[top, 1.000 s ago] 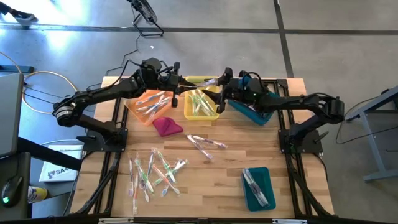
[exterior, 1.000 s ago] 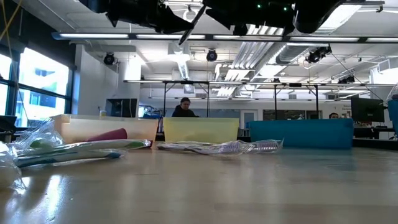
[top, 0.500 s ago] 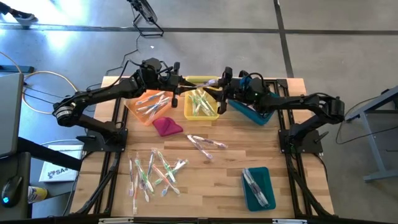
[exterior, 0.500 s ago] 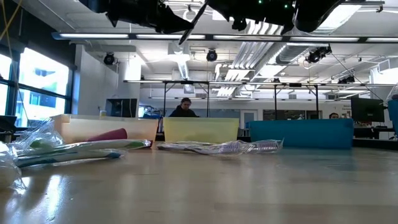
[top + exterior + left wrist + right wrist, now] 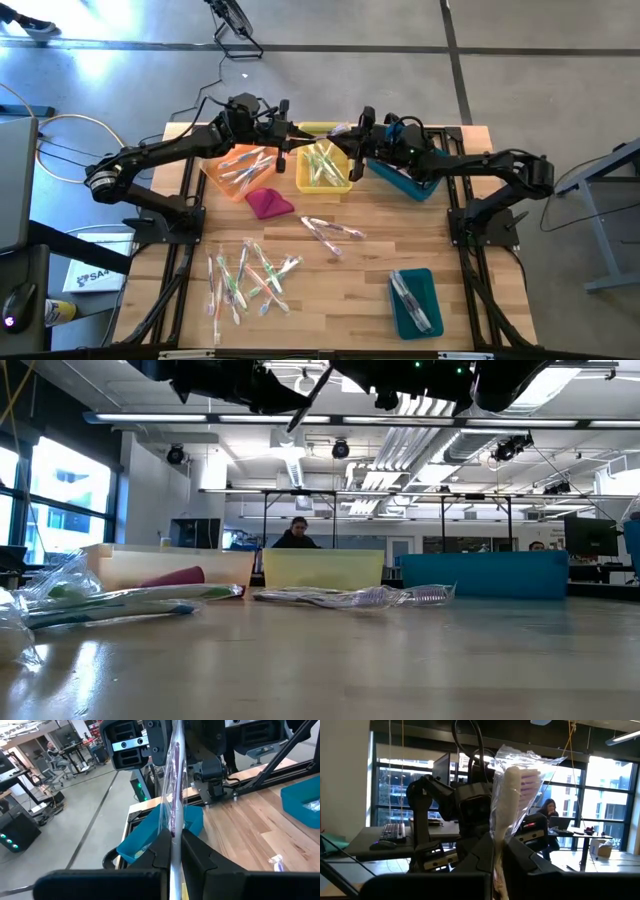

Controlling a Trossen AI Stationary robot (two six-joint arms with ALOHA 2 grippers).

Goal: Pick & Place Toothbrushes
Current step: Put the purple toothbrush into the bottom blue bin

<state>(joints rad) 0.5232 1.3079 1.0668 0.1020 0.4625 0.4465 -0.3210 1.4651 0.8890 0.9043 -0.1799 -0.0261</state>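
Box [image 5: 88,275] lettering (partly hidden): "SA"

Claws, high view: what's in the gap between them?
One wrapped toothbrush spans it above the yellow bin. The left claw and right claw are both shut on it, one at each end. Both wrist views show those grips.

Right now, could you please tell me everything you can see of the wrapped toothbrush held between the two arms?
The wrapped toothbrush is a pale stick with a bristled head, sealed in crinkly clear plastic. It hangs in the air above the yellow bin, held at both ends: the left gripper is shut on one end, the right gripper shut on the other. Nothing else touches it.
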